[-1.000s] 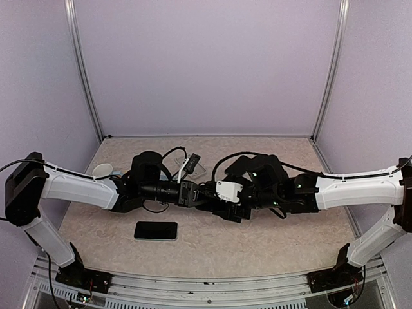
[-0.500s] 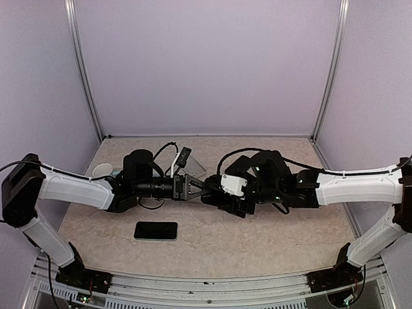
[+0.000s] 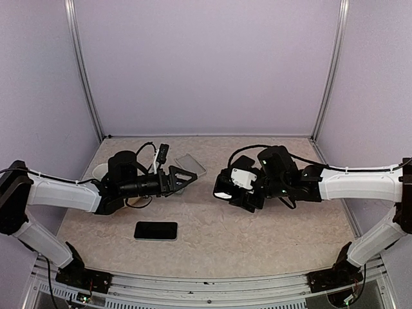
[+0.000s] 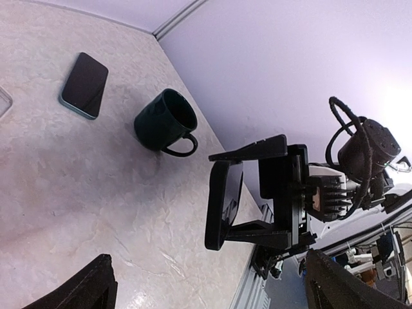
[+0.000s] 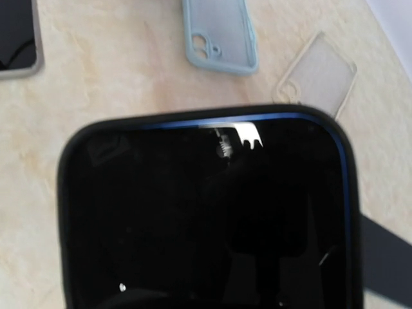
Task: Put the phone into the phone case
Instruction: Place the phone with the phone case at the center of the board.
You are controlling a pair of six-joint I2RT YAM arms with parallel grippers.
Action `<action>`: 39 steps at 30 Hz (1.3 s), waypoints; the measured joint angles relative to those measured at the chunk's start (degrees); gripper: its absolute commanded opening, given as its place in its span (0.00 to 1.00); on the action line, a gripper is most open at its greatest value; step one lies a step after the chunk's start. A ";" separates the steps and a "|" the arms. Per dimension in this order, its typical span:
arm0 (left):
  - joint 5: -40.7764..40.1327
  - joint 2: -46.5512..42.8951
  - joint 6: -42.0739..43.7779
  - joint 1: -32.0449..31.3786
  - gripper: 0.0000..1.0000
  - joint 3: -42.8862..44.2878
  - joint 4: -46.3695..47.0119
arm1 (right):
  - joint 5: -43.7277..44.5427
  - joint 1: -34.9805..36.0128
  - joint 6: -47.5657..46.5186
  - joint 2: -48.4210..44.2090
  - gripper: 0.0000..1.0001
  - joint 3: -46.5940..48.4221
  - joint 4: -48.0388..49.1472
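Above the counter (image 3: 257,238) | right pincer (image 3: 222,187) clamps the phone (image 5: 206,212) by its edges | left pincer (image 3: 192,177) also above counter, jaws wide, empty

Phone (image 5: 206,219): fills the lower part of my view, black glass towards me, rounded corners, with a thin blue line along its top edge.
Reflection: a small white glint in the glass, just under that edge.
Light blue case (image 5: 219,32): lies flat on the table (image 5: 129,77) beyond my phone, camera cut-out at its near end.
Clear case (image 5: 318,74): to the right of the blue one, near it but apart, lying at a slant.
Second phone (image 5: 16,35): top left corner, dark screen, grey rim, cut off by the frame.
Table: pale beige, marbled.
Dark strip (image 5: 386,257): low on the right beside my phone; I cannot tell what it is.
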 measured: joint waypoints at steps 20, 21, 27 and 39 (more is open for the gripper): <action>-8.79 -3.96 -2.38 2.03 0.99 -2.84 -5.11 | -12.22 -7.74 -6.88 23.56 0.67 19.26 -10.05; -9.16 -4.42 -2.40 2.10 0.99 -3.10 -5.42 | -12.55 -8.07 -7.54 25.07 0.67 21.11 -10.58; -10.75 -7.28 -2.58 2.43 0.99 -4.61 -6.03 | -15.91 -9.62 -11.02 36.00 0.68 34.12 -15.74; -12.57 -11.15 -2.54 2.78 0.99 -6.23 -8.17 | -22.12 -10.67 -14.21 46.73 0.73 47.23 -25.92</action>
